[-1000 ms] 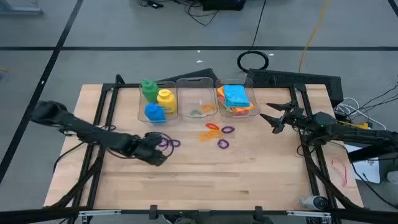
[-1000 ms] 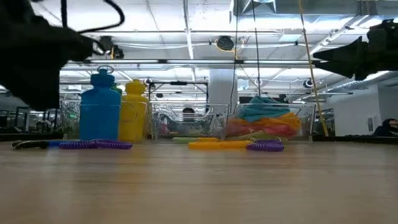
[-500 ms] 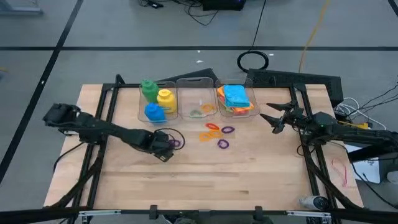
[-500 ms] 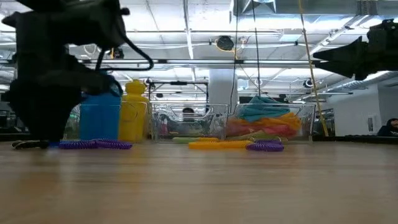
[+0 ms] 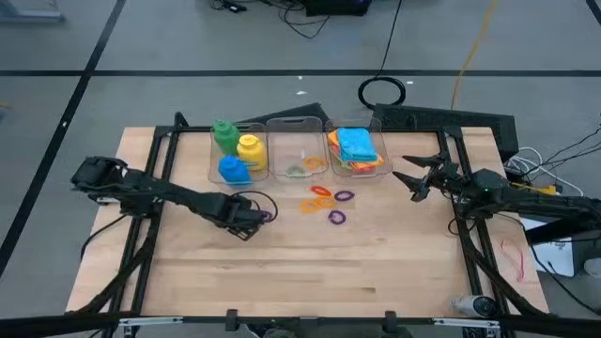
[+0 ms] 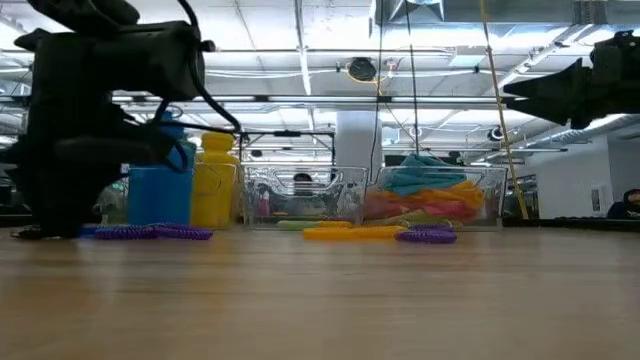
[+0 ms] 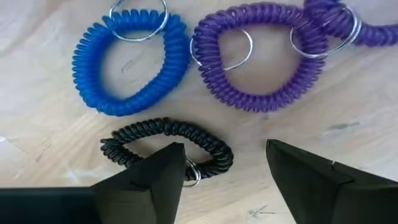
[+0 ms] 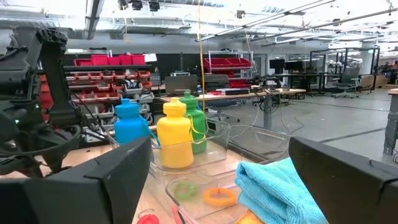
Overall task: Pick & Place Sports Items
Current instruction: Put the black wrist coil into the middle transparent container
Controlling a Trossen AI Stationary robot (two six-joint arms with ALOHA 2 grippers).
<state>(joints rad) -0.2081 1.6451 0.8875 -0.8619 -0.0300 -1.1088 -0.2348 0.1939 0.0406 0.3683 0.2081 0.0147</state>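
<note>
Black coil ring (image 7: 166, 145) lies on the table (image 5: 310, 272) by blue (image 7: 130, 65) and purple rings (image 7: 261, 59); the left gripper (image 7: 224, 177) hangs spread over it, empty. The right gripper (image 5: 413, 178) waits spread near the cloths (image 5: 356, 146).

Left arm: reached further out over the table.
Left gripper (image 5: 250, 222): moved to the black ring, low, fingers apart over it.
</note>
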